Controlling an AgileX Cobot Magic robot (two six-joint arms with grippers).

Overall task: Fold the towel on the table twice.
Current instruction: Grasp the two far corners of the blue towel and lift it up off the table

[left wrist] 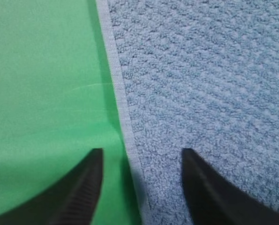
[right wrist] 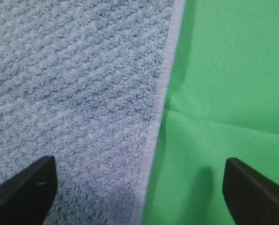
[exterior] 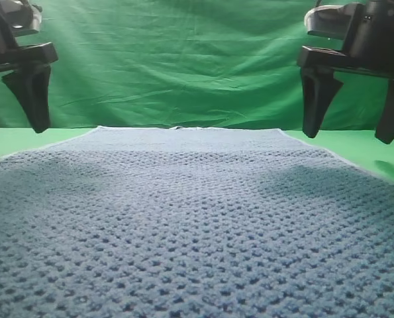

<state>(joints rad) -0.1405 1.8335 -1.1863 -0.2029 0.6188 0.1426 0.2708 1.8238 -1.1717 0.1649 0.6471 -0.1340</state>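
Observation:
The blue-grey waffle-weave towel [exterior: 197, 218] lies flat on the green table [exterior: 24, 138] and fills most of the exterior view. My left gripper [exterior: 8, 126] hangs open above the towel's left edge, holding nothing. My right gripper [exterior: 351, 132] hangs open above the right edge, also with nothing in it. In the left wrist view the left gripper [left wrist: 140, 154] straddles the pale hem, with towel [left wrist: 200, 84] on the right and table [left wrist: 41, 93] on the left. In the right wrist view the right gripper [right wrist: 139, 161] spans the hem, towel [right wrist: 73, 70] on the left, table [right wrist: 223, 93] on the right.
A wrinkled green backdrop cloth [exterior: 183, 59] hangs behind the table's far edge. Strips of bare green table show on both sides of the towel.

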